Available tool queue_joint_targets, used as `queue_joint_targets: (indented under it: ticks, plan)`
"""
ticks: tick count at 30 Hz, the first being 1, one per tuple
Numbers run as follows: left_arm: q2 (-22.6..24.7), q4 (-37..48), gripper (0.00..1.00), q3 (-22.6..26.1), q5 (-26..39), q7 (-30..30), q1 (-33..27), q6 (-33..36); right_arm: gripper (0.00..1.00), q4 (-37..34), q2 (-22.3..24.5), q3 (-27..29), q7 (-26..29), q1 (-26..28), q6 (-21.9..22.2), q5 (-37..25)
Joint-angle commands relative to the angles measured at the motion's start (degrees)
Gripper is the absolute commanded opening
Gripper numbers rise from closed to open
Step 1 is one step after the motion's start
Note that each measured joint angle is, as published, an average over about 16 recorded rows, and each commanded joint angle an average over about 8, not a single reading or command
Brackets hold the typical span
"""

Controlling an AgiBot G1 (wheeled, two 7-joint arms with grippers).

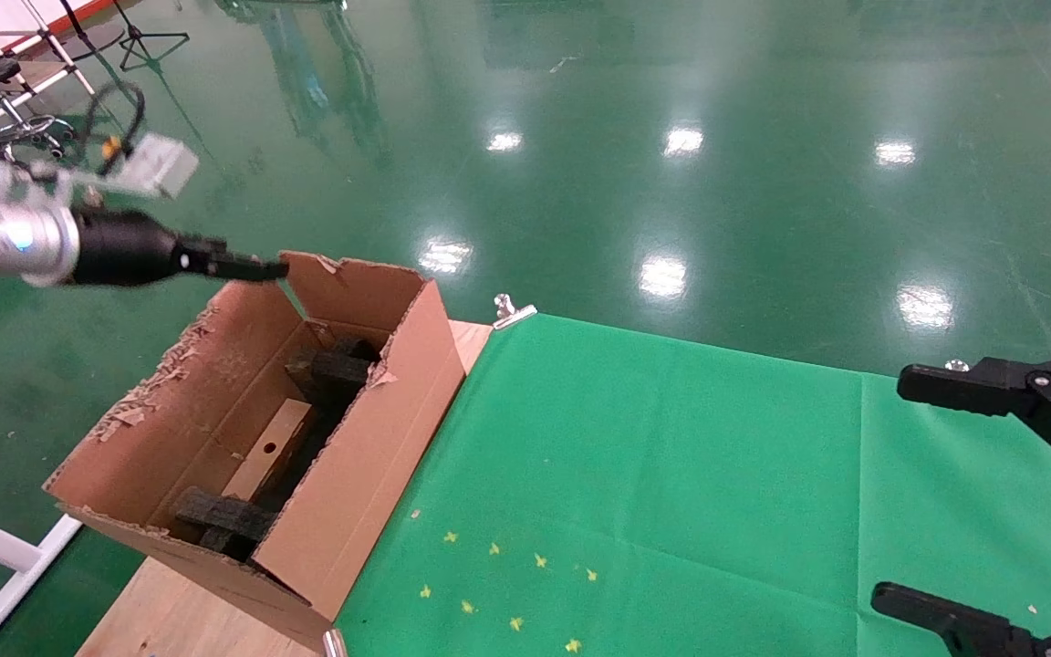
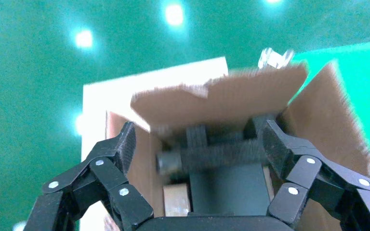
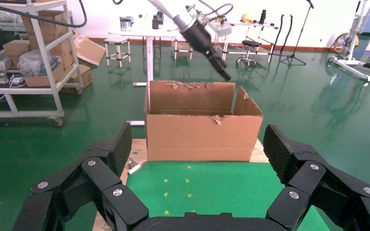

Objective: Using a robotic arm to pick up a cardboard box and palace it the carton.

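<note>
The large carton [image 1: 357, 474] with ragged flaps stands on the table's left end. The small cardboard box [image 1: 268, 453], with a round hole, lies inside it between black foam blocks [image 1: 329, 370]. My left gripper [image 1: 261, 269], on the white-sleeved arm, hovers over the carton's far end, open and empty. In the left wrist view my left gripper [image 2: 200, 144] looks down into the carton [image 2: 221, 96] at a foam bar [image 2: 212, 156]. My right gripper [image 1: 909, 497] is open and empty at the right edge. From the right wrist view, my right gripper [image 3: 197, 149] faces the carton [image 3: 202, 137].
A green cloth [image 1: 671, 474] with small yellow star marks [image 1: 498, 584] covers the table right of the carton. A metal clamp [image 1: 512, 310] holds the cloth's far corner. Bare wood [image 1: 179, 611] shows at the near left. Glossy green floor lies beyond.
</note>
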Motion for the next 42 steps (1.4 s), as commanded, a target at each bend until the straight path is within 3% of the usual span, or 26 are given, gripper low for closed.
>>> queue_joint_targets:
  ticks: [1,12,42]
  plan:
    - [-0.6,-1.8,1.0,-0.5,-0.8,0.3,-1.1,1.1,1.0,0.0,0.0,0.0,0.0,0.0,0.0,0.0]
    - [-1.1,-6.0,1.0,-2.0,-4.2,1.2,1.5,2.7,1.0,0.0,0.0,0.0,0.0,0.0,0.0,0.0]
    - [-4.1,-38.0,1.0,-14.6,-33.8,9.0,26.0,14.7,1.0,-0.1,0.0,-0.1,-0.1,0.0,0.0,0.1]
